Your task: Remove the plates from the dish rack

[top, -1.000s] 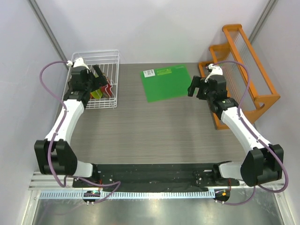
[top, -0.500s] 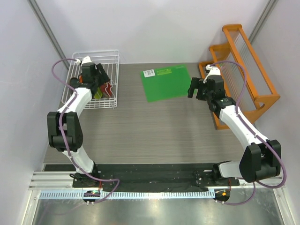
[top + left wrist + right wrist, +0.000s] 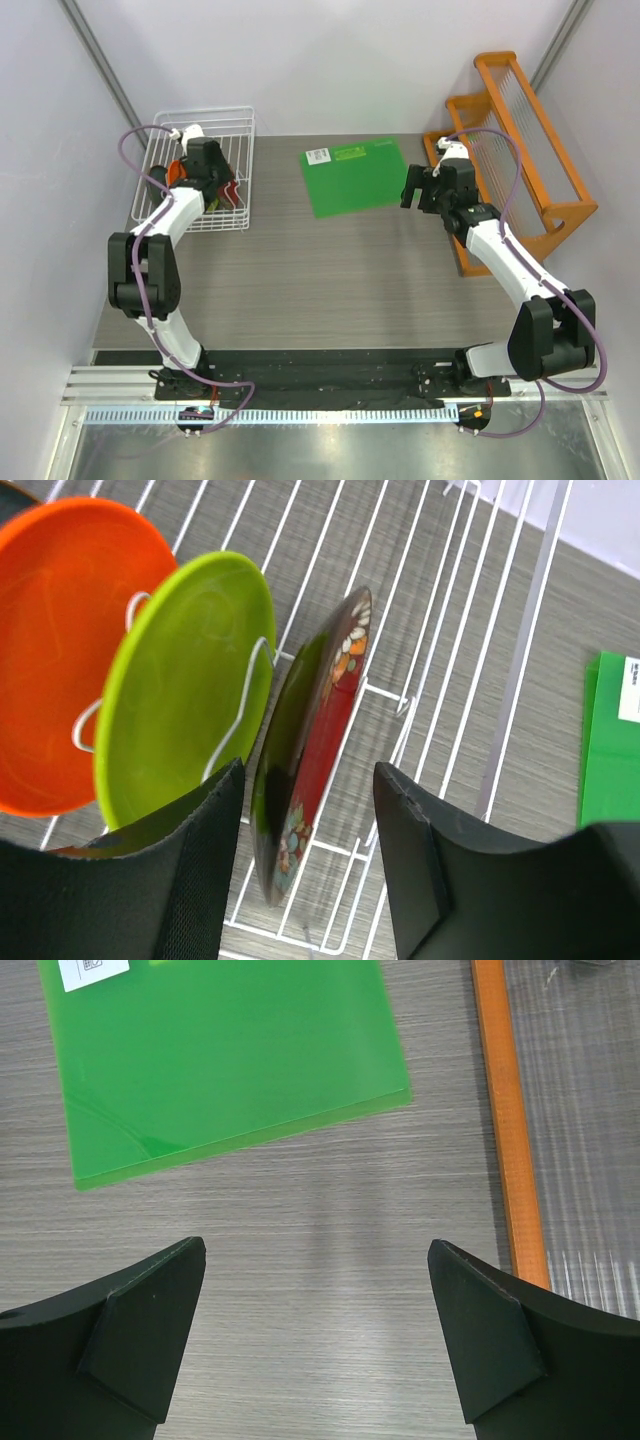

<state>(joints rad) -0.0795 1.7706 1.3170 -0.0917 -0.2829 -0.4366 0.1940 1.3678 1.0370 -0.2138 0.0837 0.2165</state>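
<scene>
Standing edge-on in the dish rack, the red plate sits between the fingers of the left gripper. Those fingers are apart and straddle the plate, with a sliver of gap on each side and no contact. Just outside the left finger leans the green plate with a wire tine across its face, and past that the orange plate; both crowd that finger. Rack wires run beneath and ahead of the fingertips.

The right gripper hangs over bare table, fingers spread wide and empty. The mat lies ahead of its left finger, and the wooden rack is just outside its right one.

Since a second ago the left arm's elbow has folded upward and its wrist has slid right over the plates. The right arm has hardly moved.
</scene>
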